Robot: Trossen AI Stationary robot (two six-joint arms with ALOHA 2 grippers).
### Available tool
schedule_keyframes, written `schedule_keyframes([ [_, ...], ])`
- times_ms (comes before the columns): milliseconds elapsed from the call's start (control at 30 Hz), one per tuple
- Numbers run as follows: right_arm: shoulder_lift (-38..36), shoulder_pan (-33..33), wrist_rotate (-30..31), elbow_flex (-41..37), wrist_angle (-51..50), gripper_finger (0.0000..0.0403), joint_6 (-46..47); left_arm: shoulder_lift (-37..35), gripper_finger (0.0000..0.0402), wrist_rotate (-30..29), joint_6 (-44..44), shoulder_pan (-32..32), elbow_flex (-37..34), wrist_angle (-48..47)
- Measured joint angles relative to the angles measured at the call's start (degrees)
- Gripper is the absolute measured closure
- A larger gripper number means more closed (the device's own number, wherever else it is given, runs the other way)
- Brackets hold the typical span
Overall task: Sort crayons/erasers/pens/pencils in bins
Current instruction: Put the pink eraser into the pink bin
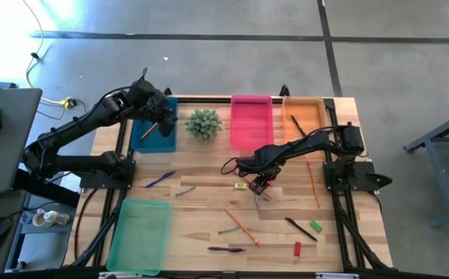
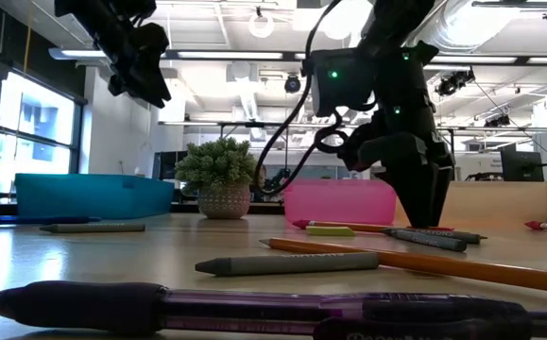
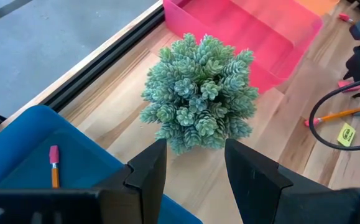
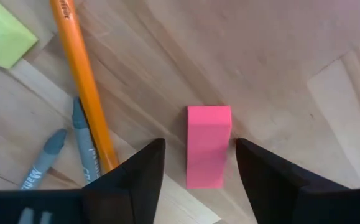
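Barely begun: one pencil [image 1: 150, 130] in the blue bin [image 1: 153, 136], a black pen in the orange bin [image 1: 302, 118]; pink bin [image 1: 251, 120] and green bin [image 1: 139, 235] apparently bare, most pens, crayons and erasers loose on the worktop [image 1: 201, 232]. Only in the right wrist view: right pincer [image 4: 199, 163] spread, straddling a pink eraser [image 4: 208, 155]. Left pincer [image 3: 196, 163] also apart, empty, above the blue bin by the plant [image 3: 199, 93].

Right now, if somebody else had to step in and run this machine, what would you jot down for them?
Right gripper: fingers open, low over the table, straddling a small pink rectangular eraser, not yet gripped.
Left gripper: open, empty, above the dark blue plastic bin.
Done: one orange pencil lies in that blue bin.
Left: the pens, crayons, pencils and other erasers scattered on the wooden table.
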Motion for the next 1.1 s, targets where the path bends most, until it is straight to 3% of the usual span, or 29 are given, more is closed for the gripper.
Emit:
schedule_keyframes([
  [233, 0.11, -0.17, -0.73, -0.09, -0.14, 0.0287, -0.11, 0.00, 0.0252, -0.04, 0.00, 0.00, 0.00, 0.02],
  [500, 0.16, -1.79, -0.75, -0.15, -0.84, 0.0327, -0.99, 0.02, 0.0252, -0.02, 0.01, 0.00, -0.02, 0.04],
  [1100, -3.64, -2.06, -1.35, -0.48, -0.94, 0.0336, -0.10, 0.02, 0.0252, -0.01, 0.04, -0.02, -0.02, 0.22],
])
